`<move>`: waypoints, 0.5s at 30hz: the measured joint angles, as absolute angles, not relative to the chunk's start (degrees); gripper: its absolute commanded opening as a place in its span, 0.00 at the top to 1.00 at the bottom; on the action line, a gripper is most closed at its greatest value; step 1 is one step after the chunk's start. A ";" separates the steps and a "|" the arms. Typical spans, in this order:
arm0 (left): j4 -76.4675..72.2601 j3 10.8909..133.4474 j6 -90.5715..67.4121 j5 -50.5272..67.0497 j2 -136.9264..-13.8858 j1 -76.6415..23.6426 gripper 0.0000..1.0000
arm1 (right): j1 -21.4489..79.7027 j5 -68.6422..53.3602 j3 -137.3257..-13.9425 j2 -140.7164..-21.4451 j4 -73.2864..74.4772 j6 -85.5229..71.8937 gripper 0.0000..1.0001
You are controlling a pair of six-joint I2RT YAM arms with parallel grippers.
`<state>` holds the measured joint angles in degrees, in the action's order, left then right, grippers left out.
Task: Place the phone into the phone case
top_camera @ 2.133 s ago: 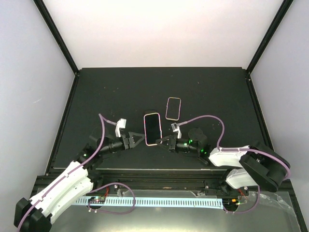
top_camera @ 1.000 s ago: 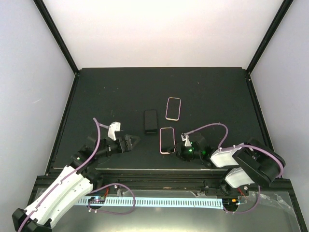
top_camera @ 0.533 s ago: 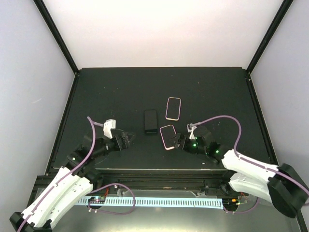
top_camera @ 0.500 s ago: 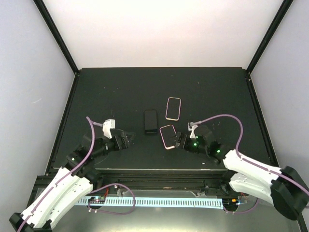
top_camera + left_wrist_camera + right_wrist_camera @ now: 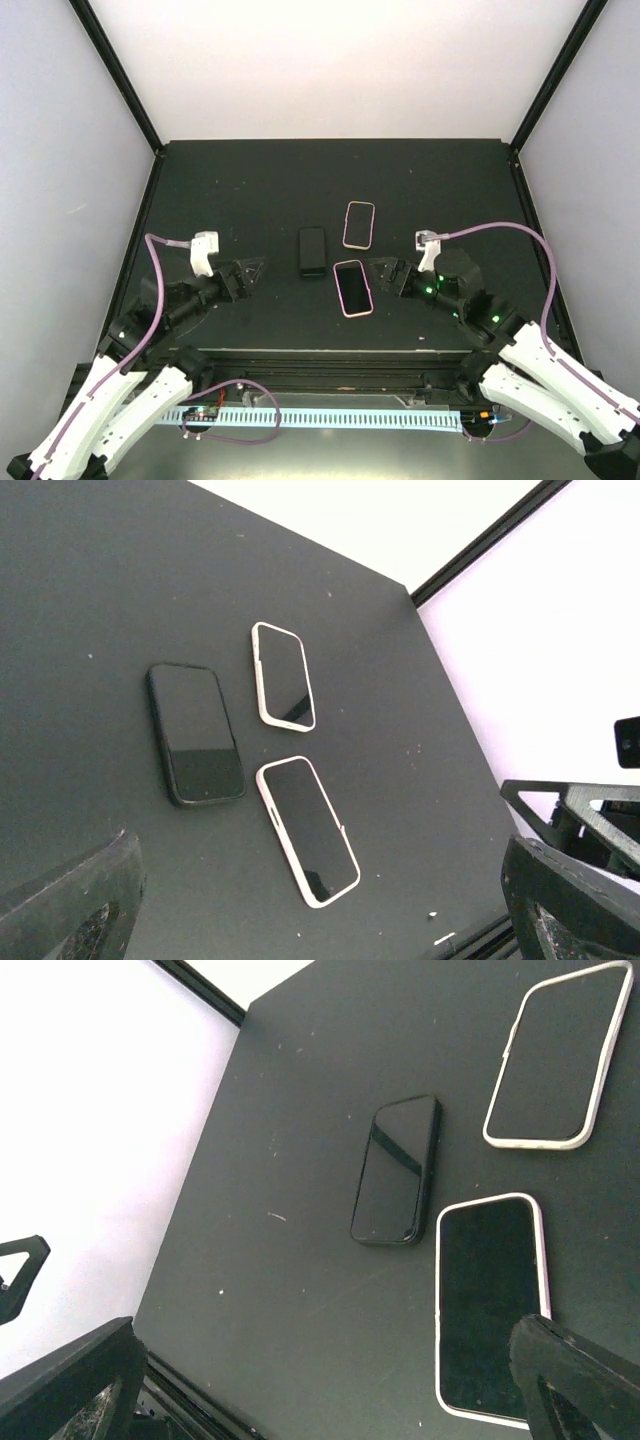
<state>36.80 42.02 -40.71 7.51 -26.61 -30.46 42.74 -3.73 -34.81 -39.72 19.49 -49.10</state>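
**Desk** [image 5: 250, 180]: dark, matte, walled on three sides.

**Item 1, black phone** [image 5: 313, 250]: lies flat, face up, near the middle of the desk, long axis towards the far edge. Outside any case.

**Item 2, white-rimmed case** [image 5: 359, 224]: flat, just right of the phone and slightly nearer the far edge. Not touching the phone.

**Item 3, second white-rimmed case** [image 5: 352, 288]: flat, off the phone's near right corner, towards the near edge. It has a glossy dark face, and I cannot tell whether a phone sits in it.

**Left claw** [image 5: 252, 272]: fingers spread apart, holding nothing, left of the phone.

**Right claw** [image 5: 378, 272]: fingers spread apart, holding nothing, just right of item 3.
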 measured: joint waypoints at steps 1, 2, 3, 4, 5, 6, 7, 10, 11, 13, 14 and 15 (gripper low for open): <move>36.91 42.24 -40.40 7.51 -26.41 -30.46 0.01 | 42.74 -3.29 -35.68 -39.22 20.97 -48.47 0.00; 36.95 42.24 -40.10 7.51 -26.13 -30.44 0.01 | 42.74 -2.83 -36.64 -38.70 22.26 -47.79 0.00; 37.36 42.30 -39.72 7.49 -25.67 -30.46 0.01 | 42.74 -2.20 -37.95 -38.13 23.77 -47.05 0.00; 37.93 42.48 -39.44 7.46 -25.19 -30.44 0.01 | 42.74 -1.65 -38.94 -37.60 24.60 -46.41 0.00; 38.50 42.85 -39.16 7.46 -24.88 -30.46 0.01 | 42.72 -0.99 -40.49 -37.04 26.06 -45.67 0.00; 38.96 43.38 -38.79 7.44 -24.58 -30.46 0.01 | 42.72 -0.47 -41.74 -36.56 26.98 -45.01 0.00; 39.48 44.14 -38.30 7.44 -24.29 -30.46 0.01 | 42.70 -0.10 -43.05 -36.12 27.77 -44.34 0.00; 40.14 46.24 -37.15 7.40 -23.79 -30.44 0.01 | 42.70 0.12 -46.28 -34.54 29.30 -42.26 0.00; 40.51 47.13 -36.75 7.29 -23.68 -30.44 0.01 | 42.70 0.10 -46.85 -34.04 29.61 -41.78 0.00; 40.75 48.53 -36.10 7.27 -23.57 -30.46 0.01 | 42.70 -0.05 -47.51 -33.34 30.15 -40.93 0.00; 40.71 49.19 -35.79 7.27 -23.55 -30.46 0.01 | 42.70 -0.12 -47.64 -33.21 30.39 -40.75 0.00; 40.71 49.74 -35.53 7.27 -23.49 -30.46 0.01 | 42.70 -0.16 -47.68 -33.15 30.72 -40.60 0.00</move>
